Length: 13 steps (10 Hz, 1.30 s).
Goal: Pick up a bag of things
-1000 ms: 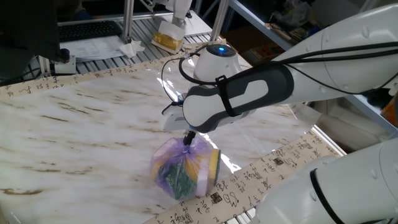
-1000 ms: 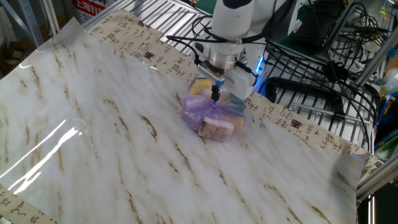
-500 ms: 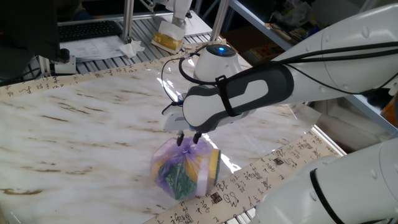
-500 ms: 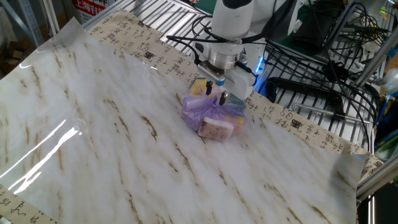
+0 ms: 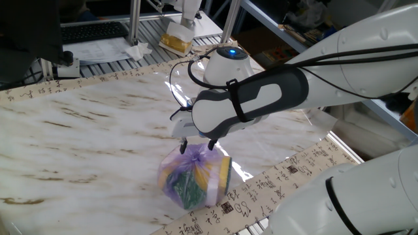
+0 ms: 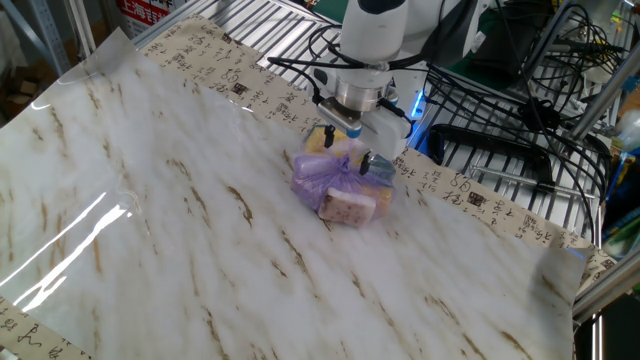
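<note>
The bag of things [image 5: 193,175] is a small translucent purple plastic bag with green, yellow and white items inside. It rests on the marble table near the front edge, and shows in the other fixed view [image 6: 338,184] too. My gripper [image 5: 196,144] hangs straight over the bag's knotted top, its fingers spread wide on either side of the knot. In the other fixed view the gripper [image 6: 348,145] is open, with one fingertip [image 6: 328,131] and the other at the top of the bag. The gripper holds nothing.
The marble-patterned sheet [image 5: 85,137] covers the table, edged by a paper strip with printed characters [image 6: 470,190]. A yellow sponge-like block [image 5: 176,41] sits on the metal rack behind. Cables and a wire rack [image 6: 500,90] stand beside the table.
The gripper was shut on the bag's knot one second ago. It has since opened step by step to a wide spread. The bag has stayed on the table.
</note>
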Available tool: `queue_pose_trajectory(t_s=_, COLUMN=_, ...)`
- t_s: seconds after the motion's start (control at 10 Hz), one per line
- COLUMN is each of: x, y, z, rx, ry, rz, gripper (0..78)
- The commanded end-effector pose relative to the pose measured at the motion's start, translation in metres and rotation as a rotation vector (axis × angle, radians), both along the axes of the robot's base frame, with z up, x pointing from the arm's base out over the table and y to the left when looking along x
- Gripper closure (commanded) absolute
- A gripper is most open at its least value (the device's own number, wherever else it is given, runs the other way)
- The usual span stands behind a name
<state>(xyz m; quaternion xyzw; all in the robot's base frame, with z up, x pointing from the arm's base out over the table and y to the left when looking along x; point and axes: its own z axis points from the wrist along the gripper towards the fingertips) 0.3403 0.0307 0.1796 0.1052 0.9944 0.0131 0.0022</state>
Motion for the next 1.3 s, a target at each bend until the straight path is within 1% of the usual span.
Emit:
queue_pose_trajectory(t_s=0.1, x=0.001, y=0.000, z=0.001, rx=0.000, ry=-0.001, rz=-0.001, gripper=0.1)
queue_pose_trajectory(t_s=0.2, x=-0.009, y=0.000, z=-0.007, rx=0.001, ry=0.000, rz=0.006, gripper=0.1)
queue_pose_trajectory(t_s=0.4, x=-0.010, y=0.000, z=-0.009, rx=0.001, ry=-0.001, rz=0.005, gripper=0.1)
queue_pose_trajectory(t_s=1.0, x=-0.010, y=0.002, z=-0.010, rx=0.002, ry=-0.002, rz=0.012, gripper=0.1)
queue_pose_trajectory(t_s=1.1, x=-0.005, y=0.002, z=-0.008, rx=0.001, ry=-0.004, rz=0.011, gripper=0.1)
queue_pose_trajectory(t_s=1.3, x=-0.003, y=0.003, z=-0.008, rx=0.002, ry=-0.003, rz=0.009, gripper=0.1)
